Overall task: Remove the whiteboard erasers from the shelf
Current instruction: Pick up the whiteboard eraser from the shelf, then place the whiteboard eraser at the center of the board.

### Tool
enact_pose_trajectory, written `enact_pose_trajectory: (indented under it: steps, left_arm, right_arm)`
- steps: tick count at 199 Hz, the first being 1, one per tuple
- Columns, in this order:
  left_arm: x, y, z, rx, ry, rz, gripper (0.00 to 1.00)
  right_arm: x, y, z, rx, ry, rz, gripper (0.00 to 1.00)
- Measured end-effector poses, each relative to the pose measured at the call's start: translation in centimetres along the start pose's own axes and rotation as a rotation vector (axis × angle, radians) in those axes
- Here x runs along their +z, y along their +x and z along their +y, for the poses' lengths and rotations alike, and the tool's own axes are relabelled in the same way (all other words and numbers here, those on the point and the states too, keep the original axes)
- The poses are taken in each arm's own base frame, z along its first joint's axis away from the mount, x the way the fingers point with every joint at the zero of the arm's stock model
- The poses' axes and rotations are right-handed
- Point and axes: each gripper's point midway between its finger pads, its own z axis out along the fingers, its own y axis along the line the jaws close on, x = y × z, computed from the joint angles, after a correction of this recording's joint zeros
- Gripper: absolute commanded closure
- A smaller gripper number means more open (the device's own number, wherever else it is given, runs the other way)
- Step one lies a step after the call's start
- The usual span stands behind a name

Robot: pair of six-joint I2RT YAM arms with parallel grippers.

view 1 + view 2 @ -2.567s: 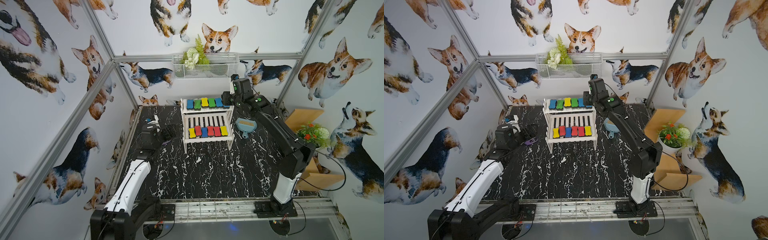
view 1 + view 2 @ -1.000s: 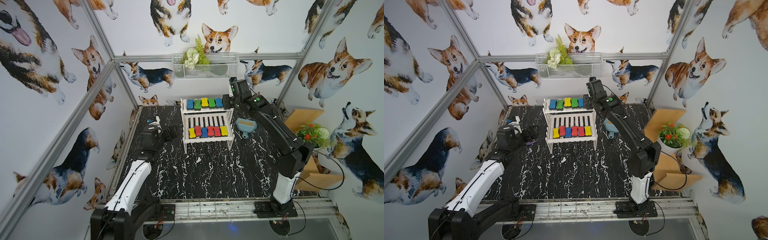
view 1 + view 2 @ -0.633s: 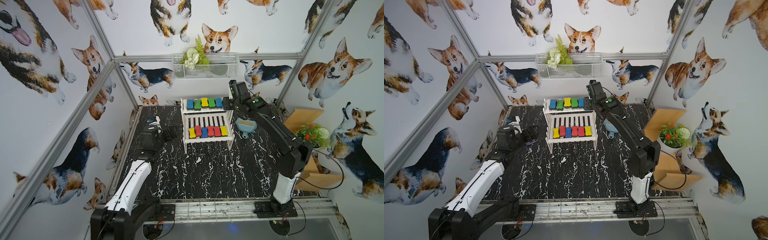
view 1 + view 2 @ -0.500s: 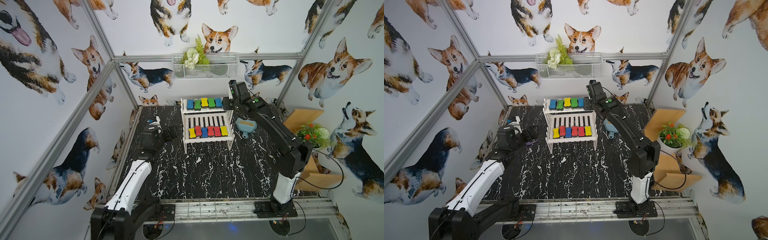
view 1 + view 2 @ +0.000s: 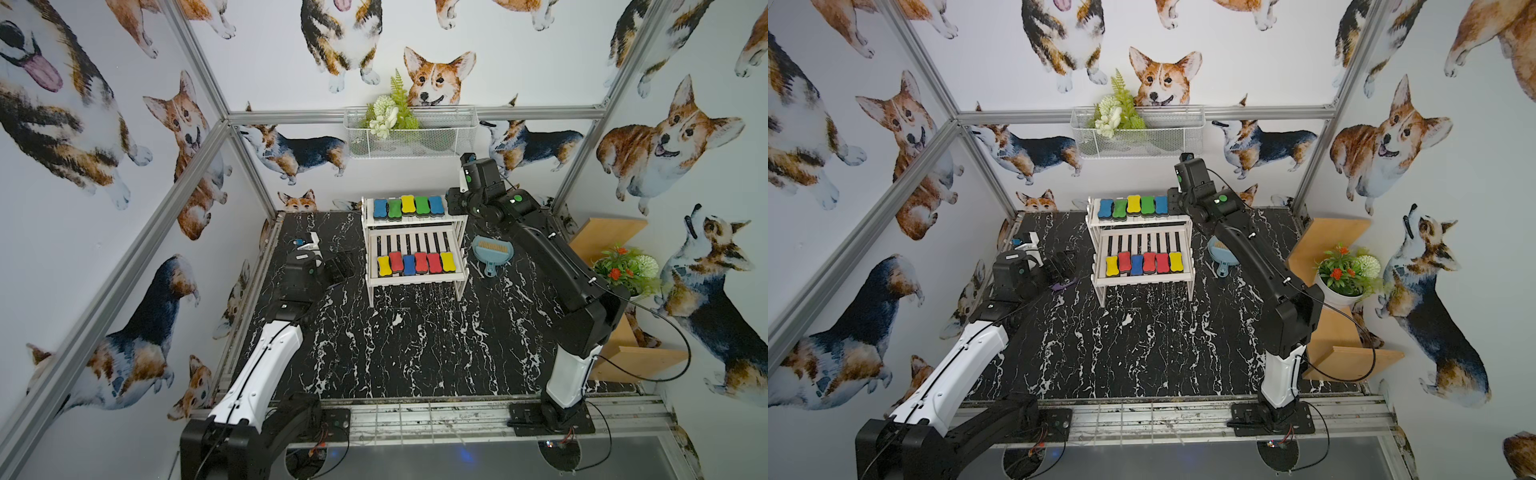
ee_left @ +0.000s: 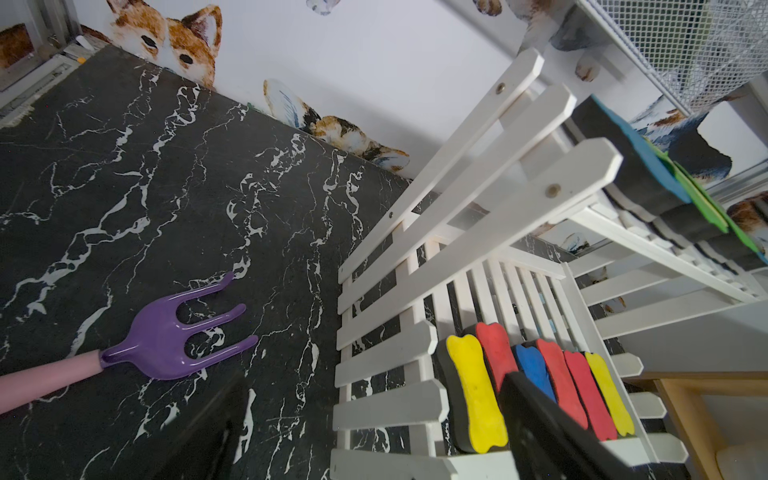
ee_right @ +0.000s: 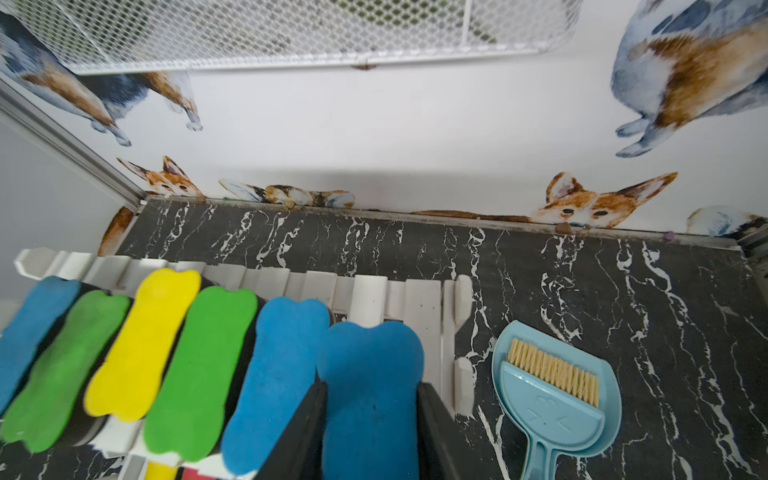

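Note:
The white slatted shelf (image 5: 411,277) stands at the back of the black marbled table. Its top tier holds a row of whiteboard erasers (image 5: 407,205) in blue, green and yellow. Its lower tier holds yellow, red and blue ones (image 5: 415,262). My right gripper (image 7: 372,384) is at the top tier's right end, shut on the last blue eraser (image 7: 370,357), whose far end overlaps the neighbouring blue one (image 7: 282,374). In both top views the gripper (image 5: 453,198) hides that eraser. My left gripper (image 6: 374,436) stands open by the shelf's left side, level with the lower tier and holding nothing.
A purple hand rake (image 6: 178,336) lies on the table left of the shelf. A light-blue dustpan with brush (image 5: 492,251) lies right of it. A wire basket (image 5: 411,137) hangs on the back wall above. A tan wooden shelf (image 5: 602,237) with a potted plant (image 5: 623,270) stands at the right.
My right gripper has come down to the right end of the top tier and narrowed its jaws onto the blue eraser. The left arm has shifted slightly toward the shelf.

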Motion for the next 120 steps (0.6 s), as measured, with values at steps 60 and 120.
enact_pose_trajectory:
  steps: [60,120]
  left_arm:
    - [-0.2,-0.1,0.1,0.001,-0.010,-0.012,0.01]
    - [-0.2,0.0,-0.1,0.004,-0.005,-0.008,0.01]
  right_arm:
    - [-7.3,8.8,-0.3,0.032,-0.054,0.014,0.65]
    - [-10.7,25.3,-1.6,0.109,-0.097,0.120,0.66]
